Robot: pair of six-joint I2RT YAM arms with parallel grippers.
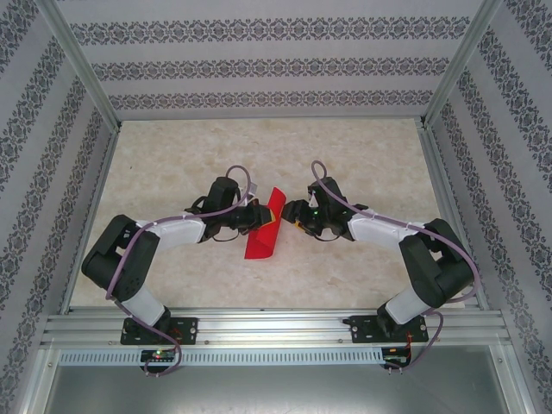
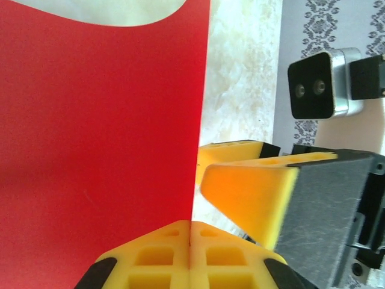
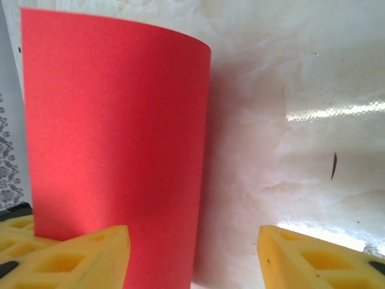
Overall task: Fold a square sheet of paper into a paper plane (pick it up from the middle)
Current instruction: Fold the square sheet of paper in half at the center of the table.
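At mid-table, between the two grippers: the square sheet of paper point(image 1: 261, 235), bright red and plain, not lying flat but bowed into a curve, far end lifted, near end down toward the marbled table point(image 1: 345, 155). Pinched along one edge by the left gripper point(image 1: 256, 217). From the left wrist, its yellow fingers point(image 2: 153, 259) are pressed together, with the red edge running straight into the seam between them. Above that pinch, a broad red wall of paper on the view's left side, top edge sagging in an arc. Just beside the sheet on the other side, the right gripper point(image 1: 293, 216), yellow fingers point(image 3: 78, 256) standing well apart and clamped on nothing. From the right wrist, paper upright and curling in front of the finger on the view's left side, bare table showing across the gap to the other finger. Cannot tell whether that finger touches the paper. Around the table, patterned walls point(image 1: 259, 69) on three sides and an aluminium frame point(image 1: 276, 328) along the near edge, both arm bases bolted to it.
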